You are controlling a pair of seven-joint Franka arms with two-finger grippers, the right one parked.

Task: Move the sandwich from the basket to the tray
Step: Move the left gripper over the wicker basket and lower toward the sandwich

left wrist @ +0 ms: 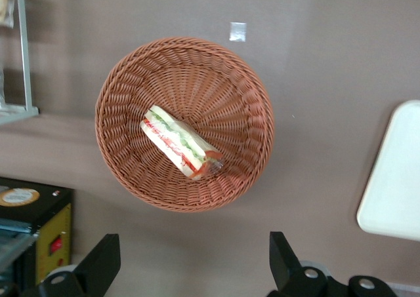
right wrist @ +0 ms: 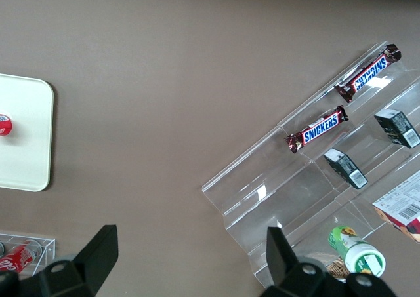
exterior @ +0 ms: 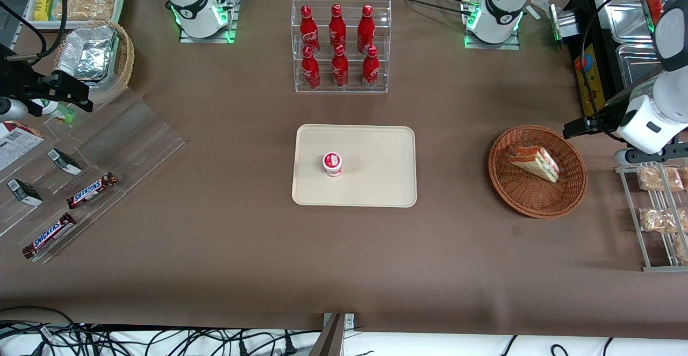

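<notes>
left wrist view | gripper (left wrist: pixel 190 271) fingers wide apart, holding nothing, hovering above table | sandwich (left wrist: pixel 178 143) lies in basket (left wrist: pixel 121 94) directly below gripper, untouched | tray (left wrist: pixel 394 179) well apart from gripper, cup (exterior: pixel 332 163) on it

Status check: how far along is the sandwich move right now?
Nothing is done yet. The sandwich lies in the basket, untouched. The gripper hangs open above the table beside the basket, holding nothing. Left to do: lower onto the sandwich, grip it, lift it, and carry it to the tray, where only a small red-and-white cup stands.
</notes>
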